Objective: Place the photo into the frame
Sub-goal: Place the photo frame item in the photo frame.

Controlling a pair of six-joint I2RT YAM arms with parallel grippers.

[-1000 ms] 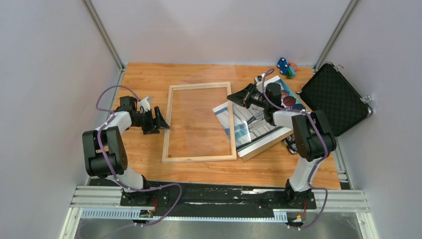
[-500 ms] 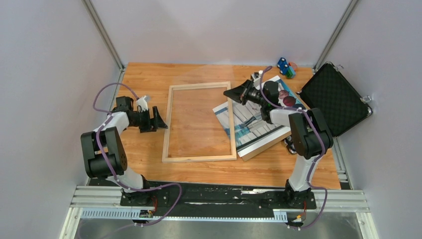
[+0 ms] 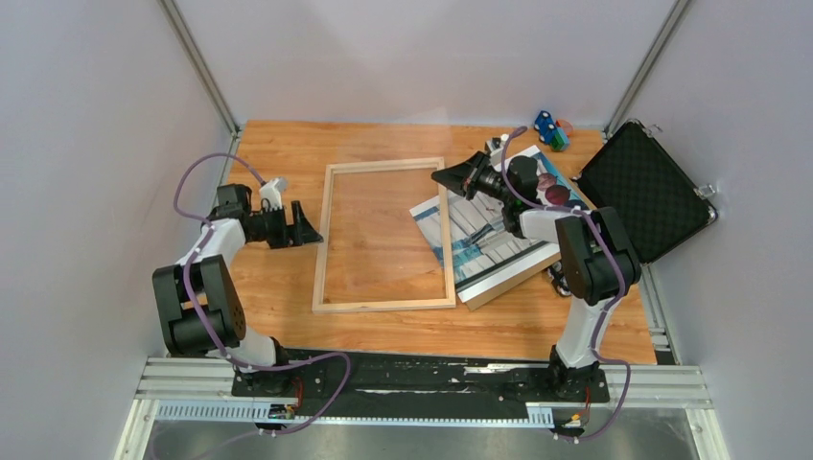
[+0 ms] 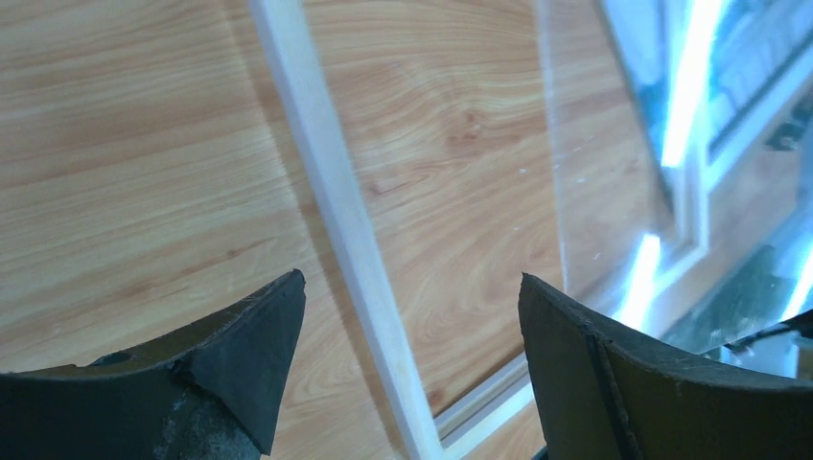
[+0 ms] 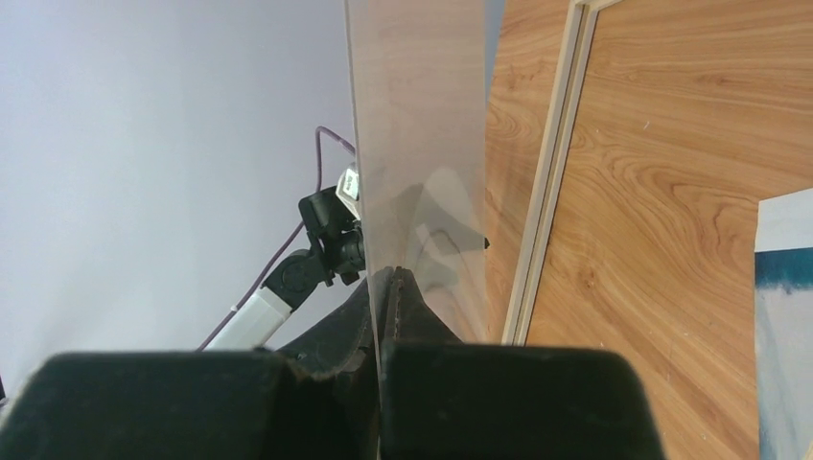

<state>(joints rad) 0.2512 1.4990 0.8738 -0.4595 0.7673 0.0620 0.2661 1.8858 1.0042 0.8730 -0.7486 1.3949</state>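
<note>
The pale wood frame [image 3: 383,235] lies flat on the table's middle. The photo [image 3: 484,235] lies to its right on a brown backing board [image 3: 508,278], its left edge under the frame's right rail. My right gripper [image 3: 443,177] is over the frame's far right corner, shut on the edge of the clear pane [image 5: 412,115], which stands tilted up above the frame [image 5: 542,220]. My left gripper [image 3: 309,228] is open and empty, just left of the frame's left rail [image 4: 326,163], which runs between its fingertips [image 4: 273,316] in the wrist view.
An open black case [image 3: 647,196] lies at the right edge. Small toy cars [image 3: 550,129] sit at the back right corner. A small dark object [image 3: 559,279] lies beside the right arm. Grey walls close in the table on three sides.
My left gripper has risen slightly, still by the frame's left rail. My right gripper has shifted slightly toward the back with the pane.
</note>
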